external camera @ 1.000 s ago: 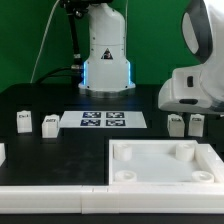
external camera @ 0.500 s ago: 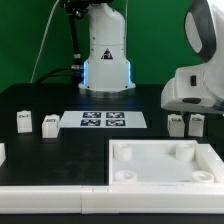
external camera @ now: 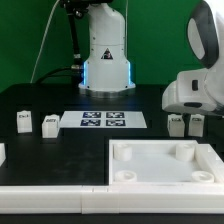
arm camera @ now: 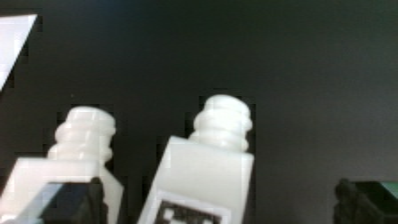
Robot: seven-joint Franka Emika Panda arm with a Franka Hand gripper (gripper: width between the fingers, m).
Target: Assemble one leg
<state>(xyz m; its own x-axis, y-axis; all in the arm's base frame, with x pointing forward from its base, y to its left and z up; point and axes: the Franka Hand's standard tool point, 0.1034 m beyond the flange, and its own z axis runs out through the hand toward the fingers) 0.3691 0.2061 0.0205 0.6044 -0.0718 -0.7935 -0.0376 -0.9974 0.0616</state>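
Observation:
Two legs (external camera: 175, 123) (external camera: 196, 123) stand side by side at the exterior view's right, and two more (external camera: 24, 121) (external camera: 49, 124) stand at its left. All are small white blocks with marker tags. The arm's white hand (external camera: 195, 92) hangs just above the right pair and hides its own fingers. In the wrist view my gripper (arm camera: 217, 205) is open. Its dark fingertips (arm camera: 374, 200) sit wide apart. One leg (arm camera: 210, 160), with its ridged peg end, lies between them. The second leg (arm camera: 80, 155) lies beside it, at the other fingertip. Nothing is held.
The large white tray-like tabletop (external camera: 165, 180) with corner sockets lies at the front right. The marker board (external camera: 103, 120) lies in the middle. A long white bar (external camera: 50, 195) runs along the front edge. The robot base (external camera: 106, 60) stands at the back.
The arm's hand has shifted slightly toward the exterior view's right, over the right pair of legs. The legs have not moved.

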